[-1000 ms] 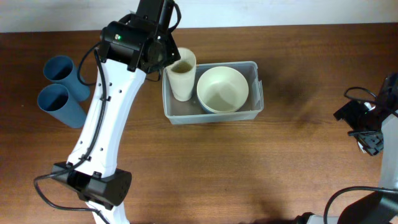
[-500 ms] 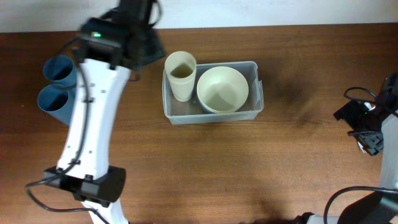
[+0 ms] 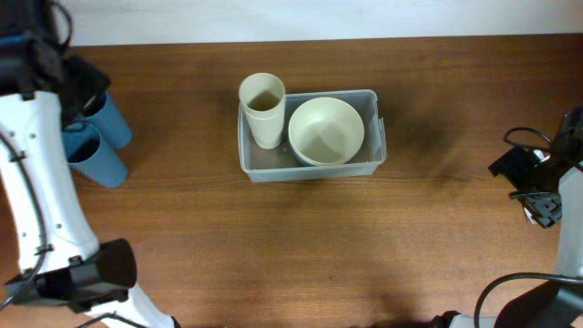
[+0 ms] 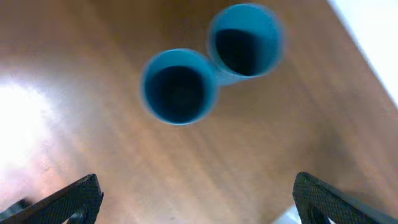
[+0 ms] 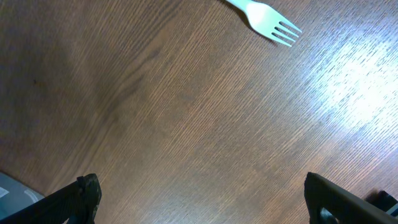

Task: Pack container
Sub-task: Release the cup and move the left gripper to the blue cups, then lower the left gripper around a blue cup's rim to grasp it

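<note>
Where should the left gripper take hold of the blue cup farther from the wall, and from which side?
Probably its rim, from straight above. The blue cup stands upright, mouth open to the left gripper, open above it. Put one finger inside, one outside, on the side away from the second blue cup, which crowds it.

Left arm (image 3: 41, 182): white links, black joint housings, large black joint near the base.
Right arm (image 3: 551, 178): black wrist block, white link below, thin black cables (image 3: 522, 135).
Left end effector (image 4: 196, 190): black, angular fingers.
Right end effector (image 5: 199, 193): black, angular fingers.
</note>
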Controlling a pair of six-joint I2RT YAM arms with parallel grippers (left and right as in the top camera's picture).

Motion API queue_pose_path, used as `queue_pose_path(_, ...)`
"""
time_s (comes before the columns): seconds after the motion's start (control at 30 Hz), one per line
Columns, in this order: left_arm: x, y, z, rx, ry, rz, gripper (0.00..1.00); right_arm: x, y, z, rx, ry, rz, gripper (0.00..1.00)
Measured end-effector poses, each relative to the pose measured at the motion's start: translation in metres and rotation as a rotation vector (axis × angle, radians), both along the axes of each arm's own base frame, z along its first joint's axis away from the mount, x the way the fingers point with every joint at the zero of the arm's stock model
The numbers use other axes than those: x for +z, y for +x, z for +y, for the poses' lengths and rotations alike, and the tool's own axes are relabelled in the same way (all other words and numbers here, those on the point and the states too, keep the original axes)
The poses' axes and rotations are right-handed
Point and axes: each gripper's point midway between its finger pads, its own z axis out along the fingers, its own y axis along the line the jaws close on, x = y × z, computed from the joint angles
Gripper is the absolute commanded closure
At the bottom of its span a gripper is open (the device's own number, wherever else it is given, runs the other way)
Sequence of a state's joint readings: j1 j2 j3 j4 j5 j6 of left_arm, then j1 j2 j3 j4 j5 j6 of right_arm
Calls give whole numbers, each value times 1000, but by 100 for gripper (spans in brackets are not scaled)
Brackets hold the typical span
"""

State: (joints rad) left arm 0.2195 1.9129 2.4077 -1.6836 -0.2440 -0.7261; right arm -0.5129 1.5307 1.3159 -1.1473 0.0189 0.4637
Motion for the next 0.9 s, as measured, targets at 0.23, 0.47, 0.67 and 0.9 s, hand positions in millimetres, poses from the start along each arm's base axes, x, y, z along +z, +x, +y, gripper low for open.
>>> queue_pose_path(0.23,-45,-44,39,139,-60,170,0,0,0,0,0,0,0,1)
queue_pose_path(0.47,-81,-52,59,215,-92,222,0,0,0,0,0,0,0,1)
queue_pose_path(0.67,-98,-47,64,230,-110,206,0,0,0,0,0,0,0,1)
queue_pose_path(0.9,-118,-33,71,240,-104,165,0,0,0,0,0,0,0,1)
